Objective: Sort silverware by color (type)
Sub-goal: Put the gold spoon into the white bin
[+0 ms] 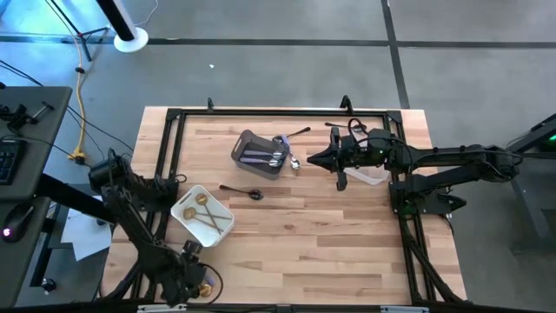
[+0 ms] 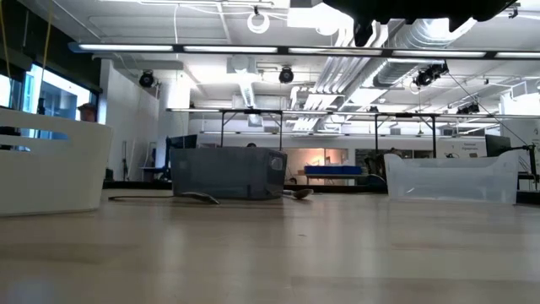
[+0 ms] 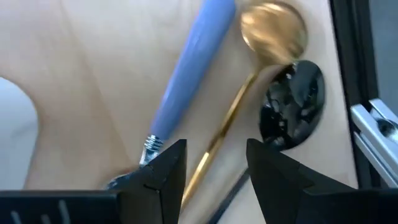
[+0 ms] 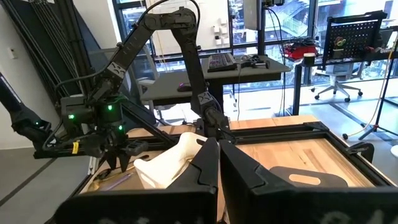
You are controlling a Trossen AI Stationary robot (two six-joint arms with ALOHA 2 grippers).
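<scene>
My left gripper is down at the table's front-left corner, about 7 o'clock from the table's centre in the high view. Its fingers stand apart, released. In the left wrist view the slim stem of a gold spoon lies between them; I cannot tell whether either finger touches it. Just beside that stem lies a lilac handle with a metal neck. A black spoon bowl sits against the gold stem on its other side.

My right gripper hangs above the table at about 1 o'clock from centre. Its two fingers are pressed together, clenched on nothing that shows.

Where the silverware lies, high view:
- White tray, 9 o'clock from centre: gold pieces lie in it.
- Grey bin, 12 o'clock from centre: lilac-handled pieces lie inside, with shiny silver ones at its right end.
- A black spoon lies on the bare wood between tray and bin.
- A black fork lies just beyond the bin's far right corner.
- Clear tub: partly under my right arm; contents not discernible.

Low view: bin, tub and tray wall stand on the wood, a spoon lying by the bin.
</scene>
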